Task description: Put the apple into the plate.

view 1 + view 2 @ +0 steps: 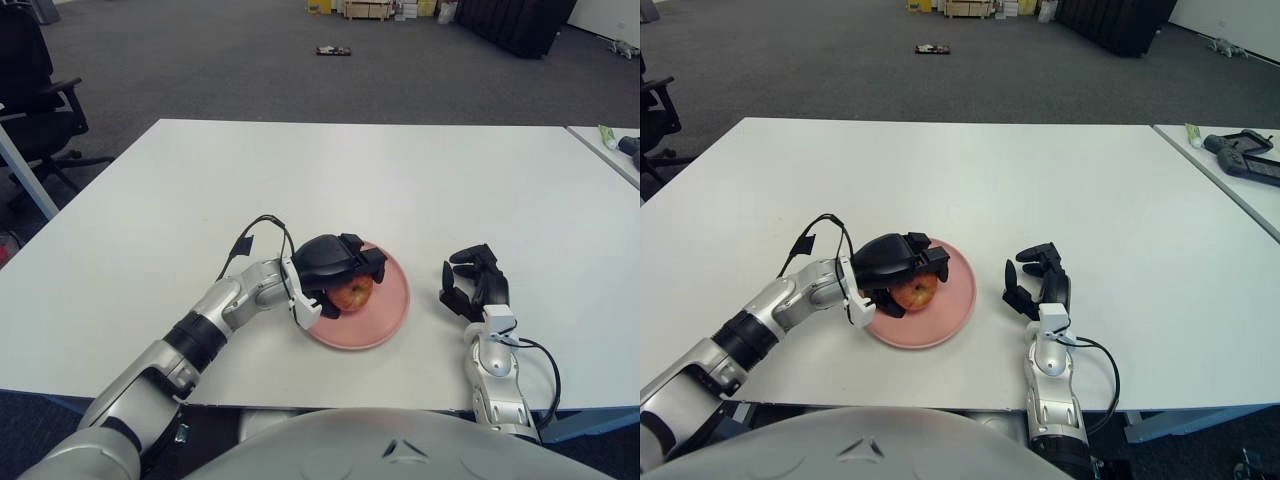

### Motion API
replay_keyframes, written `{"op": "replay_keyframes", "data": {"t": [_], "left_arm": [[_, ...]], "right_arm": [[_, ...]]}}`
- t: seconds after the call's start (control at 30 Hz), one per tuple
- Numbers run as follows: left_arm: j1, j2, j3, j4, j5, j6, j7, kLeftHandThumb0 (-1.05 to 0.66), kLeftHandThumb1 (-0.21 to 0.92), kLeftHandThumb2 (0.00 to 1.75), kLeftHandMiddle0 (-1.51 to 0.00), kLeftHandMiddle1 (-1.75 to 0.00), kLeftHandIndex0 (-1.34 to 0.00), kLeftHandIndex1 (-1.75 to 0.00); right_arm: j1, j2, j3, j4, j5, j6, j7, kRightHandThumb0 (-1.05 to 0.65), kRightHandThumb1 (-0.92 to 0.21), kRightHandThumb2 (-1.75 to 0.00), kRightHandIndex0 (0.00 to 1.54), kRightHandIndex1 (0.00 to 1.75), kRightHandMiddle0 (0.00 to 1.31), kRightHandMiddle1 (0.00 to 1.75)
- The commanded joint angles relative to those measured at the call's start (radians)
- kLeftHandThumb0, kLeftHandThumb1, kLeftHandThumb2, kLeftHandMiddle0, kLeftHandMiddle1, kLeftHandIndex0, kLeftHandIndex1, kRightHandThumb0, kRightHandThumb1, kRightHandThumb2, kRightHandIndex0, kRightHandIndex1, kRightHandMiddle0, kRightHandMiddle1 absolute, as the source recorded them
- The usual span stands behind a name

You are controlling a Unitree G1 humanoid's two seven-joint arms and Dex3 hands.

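Before me I found a white table (300, 170) with a plain, unmarked top. A second white table (1230, 185) stood just beside it at my right, a narrow gap between the two. On that second table I noted a dark device with a screen (1245, 160) and, beyond it, a small green-and-white tube (1193, 131). At my far left stood a black office chair (35, 90) on castors. The floor was grey carpet (200, 60). On it, well beyond the table, lay a small dark object (334, 50) that I could not identify. Stacked boxes (365, 9) and a black mass (515, 22) stood at the far end.
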Motion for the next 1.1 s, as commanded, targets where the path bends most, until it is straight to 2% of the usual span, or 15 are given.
{"op": "replay_keyframes", "data": {"t": [0.0,0.2,0.4,0.57,0.67,0.7,0.73,0.77,0.83,0.9,1.0,1.07], "left_arm": [[-0.024,0.002,-0.017,0.061,0.030,0.009,0.003,-0.47,0.33,1.30,-1.20,-1.75,-0.60,-1.75],[-0.030,-0.004,-0.026,0.117,0.037,0.006,0.039,-0.46,0.33,1.30,-1.18,-1.75,-0.60,-1.75],[-0.033,-0.008,-0.034,0.146,0.037,-0.008,0.085,-0.46,0.36,1.27,-1.09,-1.75,-0.57,-1.75],[-0.020,-0.010,-0.024,0.162,-0.018,-0.025,0.071,-0.43,0.44,1.15,-0.83,-1.75,-0.51,-1.75],[-0.020,-0.004,-0.016,0.160,-0.045,-0.043,0.068,-0.42,0.53,1.03,-0.52,-1.74,-0.44,-1.75],[-0.026,0.001,-0.014,0.158,-0.049,-0.053,0.069,-0.41,0.59,0.96,-0.37,-1.74,-0.40,-1.75],[-0.030,0.005,-0.013,0.158,-0.051,-0.060,0.070,-0.52,0.60,0.92,-0.27,-1.60,-0.26,-1.69],[-0.037,0.010,-0.012,0.157,-0.054,-0.070,0.069,-0.56,0.60,0.91,-0.24,-1.55,-0.20,-1.66],[-0.047,0.018,-0.011,0.157,-0.060,-0.088,0.066,-0.69,0.68,0.83,-0.16,-1.29,-0.08,-1.46],[-0.048,0.019,-0.008,0.159,-0.064,-0.097,0.066,-0.73,0.72,0.79,-0.13,-1.18,-0.04,-1.36],[-0.040,0.018,0.002,0.158,-0.078,-0.099,0.061,-0.78,0.84,0.71,-0.08,-0.99,-0.01,-1.17],[-0.038,0.018,0.006,0.156,-0.083,-0.099,0.056,-0.80,0.88,0.73,-0.04,-0.89,-0.01,-1.05]], "right_arm": [[-0.011,0.001,-0.004,-0.007,0.007,-0.005,0.000,-0.40,-0.61,-0.96,0.70,1.74,0.39,1.75],[-0.008,0.003,-0.006,-0.012,0.008,-0.005,-0.001,-0.40,-0.60,-0.96,0.68,1.74,0.39,1.75],[-0.008,0.002,-0.006,-0.011,0.004,-0.005,-0.002,-0.40,-0.60,-0.96,0.68,1.75,0.39,1.75],[-0.009,0.000,-0.005,-0.009,-0.001,-0.009,-0.005,-0.40,-0.60,-0.96,0.68,1.74,0.40,1.75],[-0.009,0.002,-0.005,-0.011,-0.002,-0.006,-0.007,-0.40,-0.60,-0.96,0.67,1.74,0.40,1.75],[-0.008,0.002,-0.005,-0.012,-0.001,-0.004,-0.006,-0.40,-0.60,-0.96,0.67,1.74,0.40,1.75],[-0.008,0.003,-0.004,-0.013,-0.001,-0.003,-0.006,-0.40,-0.60,-0.96,0.67,1.75,0.40,1.75],[-0.008,0.004,-0.004,-0.014,0.000,-0.001,-0.006,-0.40,-0.60,-0.96,0.67,1.75,0.40,1.75],[-0.009,0.005,-0.003,-0.016,0.001,0.002,-0.006,-0.40,-0.60,-0.96,0.67,1.75,0.40,1.75],[-0.009,0.006,-0.002,-0.016,-0.001,0.003,-0.007,-0.40,-0.60,-0.96,0.67,1.75,0.40,1.75],[-0.011,0.002,-0.001,-0.014,-0.008,0.007,-0.008,-0.40,-0.60,-0.96,0.69,1.75,0.40,1.75],[-0.011,0.001,-0.001,-0.013,-0.009,0.009,-0.007,-0.40,-0.60,-0.97,0.70,1.75,0.40,1.75]]}}
